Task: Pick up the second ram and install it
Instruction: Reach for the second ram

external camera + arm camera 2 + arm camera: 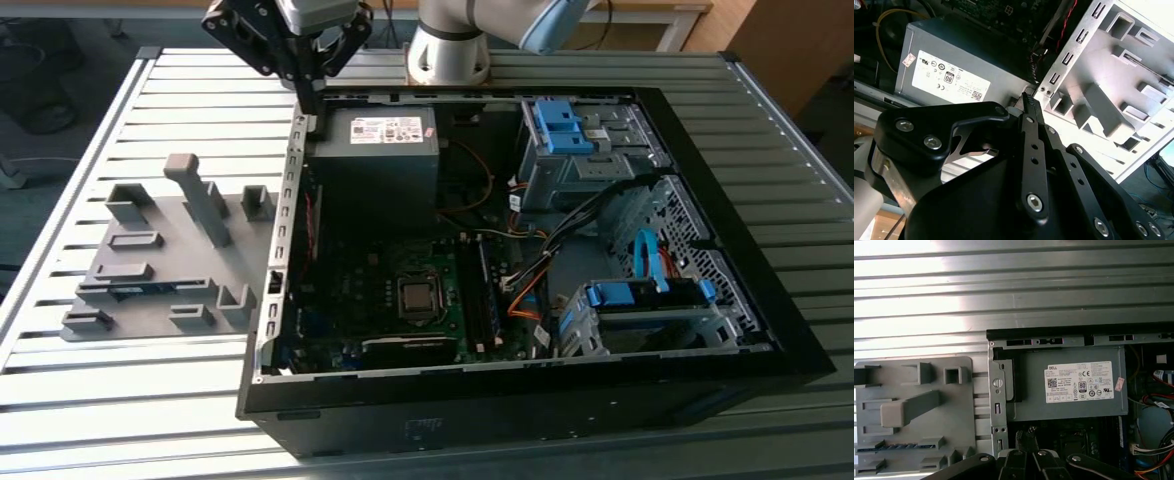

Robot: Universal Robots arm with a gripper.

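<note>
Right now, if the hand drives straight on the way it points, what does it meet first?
The hand would likely meet the case's rear wall, right beside the power supply; depth is unclear.

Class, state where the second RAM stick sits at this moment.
The second ram sits in a slot of the grey holder tray, on the exterior view's left, outside the open computer case and away from the gripper.

- The table (134, 420) is made of long grey metal strips with thin gaps between them.
- A big black computer case (534, 400) lies open on its side, filling the middle.
- A grey plastic tray (167, 262) lies flat right beside the case, toward the table edge on the exterior view's left.
- The robot's round base (447, 60) stands at the far edge.
</note>
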